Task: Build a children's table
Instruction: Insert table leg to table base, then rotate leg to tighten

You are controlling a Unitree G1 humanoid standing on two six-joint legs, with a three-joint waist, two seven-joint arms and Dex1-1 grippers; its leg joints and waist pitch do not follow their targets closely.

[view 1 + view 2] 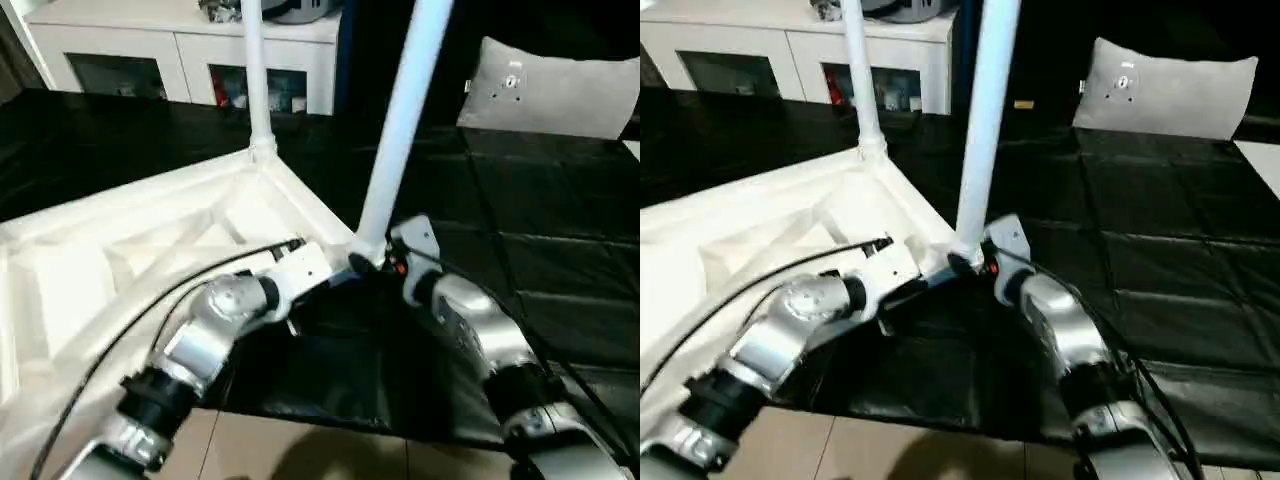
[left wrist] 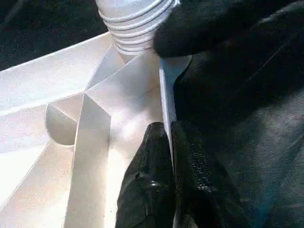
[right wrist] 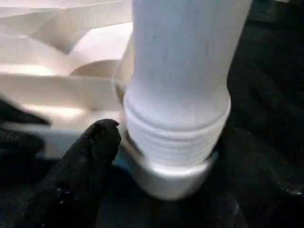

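Observation:
The children's table lies upside down, its ribbed white underside (image 1: 100,270) facing up on a black mat. Two white legs stand upright in corner sockets, a far leg (image 1: 253,80) and a near leg (image 1: 400,130). My left gripper (image 2: 168,128) is shut on the thin rim wall of the table top (image 2: 166,90), just beside the near corner. My right gripper (image 1: 368,262) sits at the base of the near leg, jaws astride its threaded end (image 3: 175,137). One black finger (image 3: 102,137) stands just off the thread; the other is hidden behind the leg.
A black padded mat (image 1: 560,220) covers the floor to the right and behind. A grey pillow (image 1: 550,90) lies at the back right, and a white cabinet (image 1: 130,40) stands at the back left. Tan floor (image 1: 300,450) shows at the near edge.

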